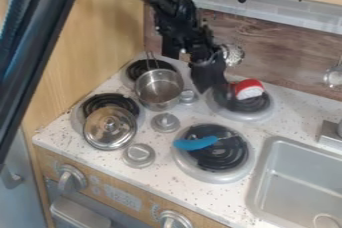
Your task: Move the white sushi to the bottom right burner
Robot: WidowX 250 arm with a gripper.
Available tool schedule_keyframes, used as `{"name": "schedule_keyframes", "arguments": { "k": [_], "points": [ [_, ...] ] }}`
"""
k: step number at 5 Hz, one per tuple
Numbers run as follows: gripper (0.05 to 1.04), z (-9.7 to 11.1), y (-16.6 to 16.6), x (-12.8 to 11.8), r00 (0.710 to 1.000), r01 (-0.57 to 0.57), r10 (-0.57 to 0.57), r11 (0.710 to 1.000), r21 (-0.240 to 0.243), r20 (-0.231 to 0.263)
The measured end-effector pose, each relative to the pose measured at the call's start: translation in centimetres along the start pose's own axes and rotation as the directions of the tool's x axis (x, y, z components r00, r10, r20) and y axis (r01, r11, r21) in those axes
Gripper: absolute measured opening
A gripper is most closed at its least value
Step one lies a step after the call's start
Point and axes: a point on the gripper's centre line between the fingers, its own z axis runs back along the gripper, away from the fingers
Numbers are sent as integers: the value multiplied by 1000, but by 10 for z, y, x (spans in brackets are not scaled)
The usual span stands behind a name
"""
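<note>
Just beside the fingers (227, 97), the red-and-white sushi (249, 90), their grip impossible to tell.

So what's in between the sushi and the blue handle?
In the camera view, from the sushi to the blue handle: part of the back right burner, speckled counter, then part of the front right burner.

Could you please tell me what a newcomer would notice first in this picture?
Probably the red-and-white sushi at the top right burner, bright beside the black robot arm that hangs in from the top edge. Next, the blue-handled utensil lying over the bottom right burner.
</note>
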Motion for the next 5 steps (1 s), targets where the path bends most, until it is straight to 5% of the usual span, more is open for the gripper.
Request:
{"name": "schedule_keyframes", "arguments": {
  "k": [1, 2, 5],
  "points": [
    [999, 6, -3, 17, 995, 18, -11, 998, -67, 102],
    [999, 2, -4, 30, 989, 35, -19, 994, -107, 148],
    [999, -25, -4, 53, 981, 53, -24, 988, -148, 193]
  ]
}}
